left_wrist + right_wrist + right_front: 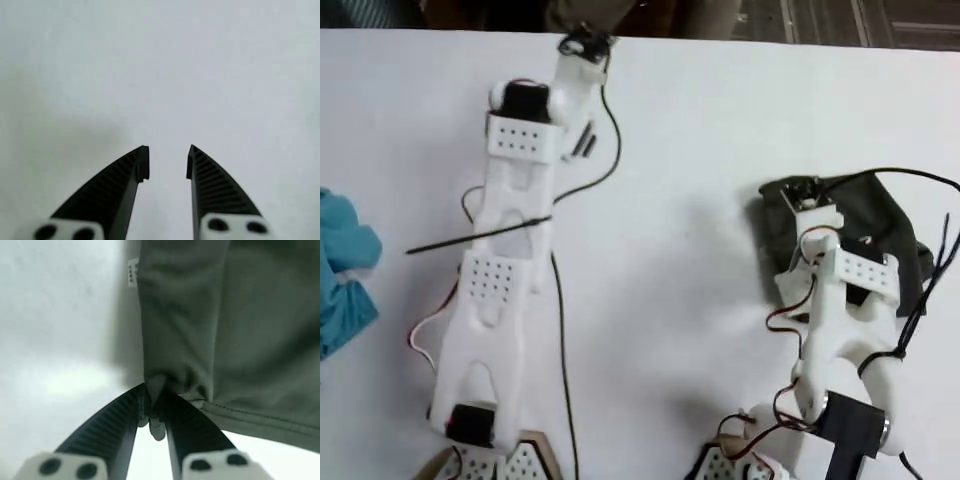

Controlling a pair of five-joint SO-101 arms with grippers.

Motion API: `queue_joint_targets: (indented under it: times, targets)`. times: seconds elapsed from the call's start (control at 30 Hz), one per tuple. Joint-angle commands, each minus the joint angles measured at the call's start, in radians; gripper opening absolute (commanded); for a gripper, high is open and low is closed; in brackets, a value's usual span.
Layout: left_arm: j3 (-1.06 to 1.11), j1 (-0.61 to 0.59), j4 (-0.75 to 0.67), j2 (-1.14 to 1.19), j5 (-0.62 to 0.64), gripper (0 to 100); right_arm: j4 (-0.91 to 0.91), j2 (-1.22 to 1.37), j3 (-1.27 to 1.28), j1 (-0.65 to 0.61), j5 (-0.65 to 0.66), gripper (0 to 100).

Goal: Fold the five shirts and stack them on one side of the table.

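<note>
A dark grey shirt (880,215) lies bunched at the right side of the white table (700,130). My right gripper (153,396) is shut on a pinched fold of this dark shirt (220,325); the right arm (830,290) stands over the cloth and hides part of it. A teal shirt (342,270) lies crumpled at the table's left edge. My left gripper (166,161) is open over bare table, with nothing between its fingers. The left arm (510,230) stretches toward the table's far edge, well apart from both shirts.
Black and red cables (560,330) trail along the table between the two arms. The arm bases (490,455) sit at the near edge. Past the table's far edge lies a dark floor (800,18).
</note>
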Motion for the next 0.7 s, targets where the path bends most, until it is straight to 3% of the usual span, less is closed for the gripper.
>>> queue_joint_targets:
  times: [0.0, 0.23, 0.43, 0.67]
  targets:
    - [-0.033, -0.049, 0.018, -0.100, -0.002, 15, -0.039, -0.048, -0.003, 0.031, 0.104, 2.0]
    - [0.053, -0.115, 0.018, -0.112, -0.002, 15, -0.010, -0.056, -0.005, 0.036, 0.169, 3.3]
    - [0.119, -0.155, 0.018, -0.112, -0.002, 15, 0.110, -0.056, -0.095, 0.036, 0.196, 29.7]
    - [0.197, -0.173, 0.017, -0.112, -0.002, 15, 0.213, -0.048, -0.397, 0.120, 0.112, 26.3]
